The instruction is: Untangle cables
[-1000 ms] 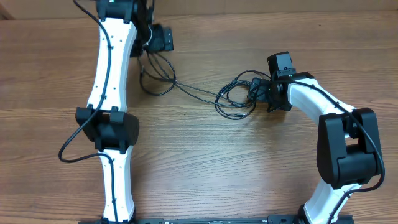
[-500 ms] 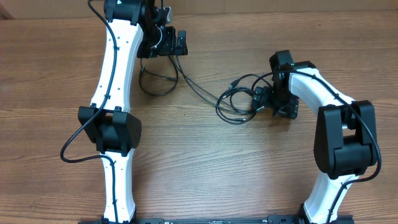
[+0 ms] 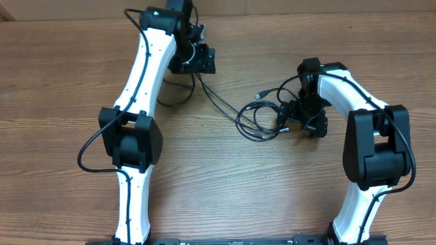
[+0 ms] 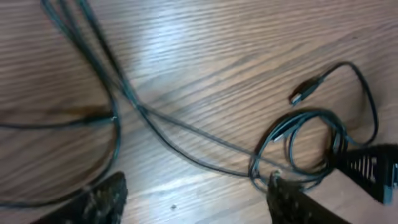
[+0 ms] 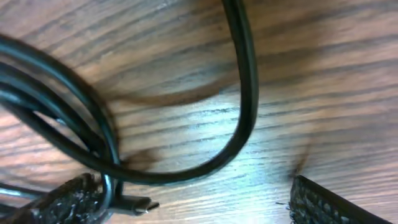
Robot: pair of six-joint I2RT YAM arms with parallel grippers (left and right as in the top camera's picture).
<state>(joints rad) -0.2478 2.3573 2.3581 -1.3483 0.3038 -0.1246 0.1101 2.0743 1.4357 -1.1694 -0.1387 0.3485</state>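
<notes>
from overhead, the cables [image 3: 255, 109] were not yet freed: a tangled coil lay just ahead of the right gripper [image 3: 287, 117], joined by long strands to a loose loop beside the left gripper [image 3: 203, 60]. in the left wrist view, that gripper's fingers [image 4: 102, 199] stood wide apart and held nothing, with strands running ahead of them toward the coil and a free plug [image 4: 305, 94]. in the right wrist view the jaws gaped too, empty, with one cable bend [image 5: 247, 93] lying between them. most of the separating was left, i judged.
</notes>
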